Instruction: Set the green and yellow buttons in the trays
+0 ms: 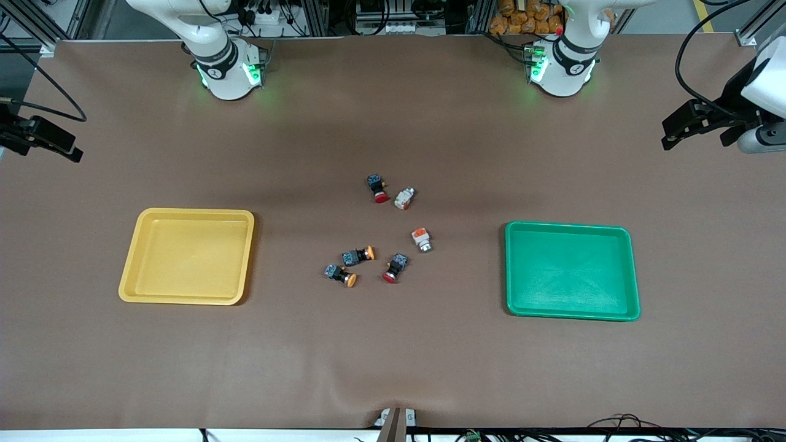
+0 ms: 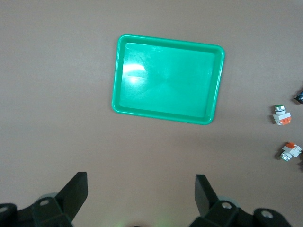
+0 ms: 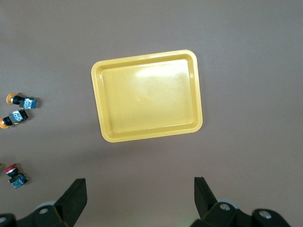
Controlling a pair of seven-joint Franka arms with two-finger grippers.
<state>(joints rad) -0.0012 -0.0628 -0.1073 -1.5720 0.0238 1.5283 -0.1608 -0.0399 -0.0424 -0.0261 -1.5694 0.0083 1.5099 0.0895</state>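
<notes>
Two dark buttons with orange-yellow caps [image 1: 358,255] [image 1: 341,274] and two white buttons [image 1: 404,197] [image 1: 422,239] lie loose mid-table between the yellow tray [image 1: 184,258] and the green tray [image 1: 571,273]. Both trays hold nothing. My left gripper [image 1: 688,127] hangs open and empty high over the left arm's end of the table. Its wrist view shows the gripper [image 2: 141,189], the green tray [image 2: 168,79] and the white buttons [image 2: 281,115] [image 2: 290,151]. My right gripper [image 1: 40,140] hangs open and empty over the right arm's end. Its wrist view shows the gripper [image 3: 140,191], the yellow tray [image 3: 147,101] and the orange-capped buttons [image 3: 21,101] [image 3: 13,118].
Two dark switches with red caps [image 1: 377,188] [image 1: 393,267] lie among the buttons; one shows in the right wrist view [image 3: 14,176]. The brown mat [image 1: 393,356] lies smooth near its front edge. The arm bases stand along the table's back edge.
</notes>
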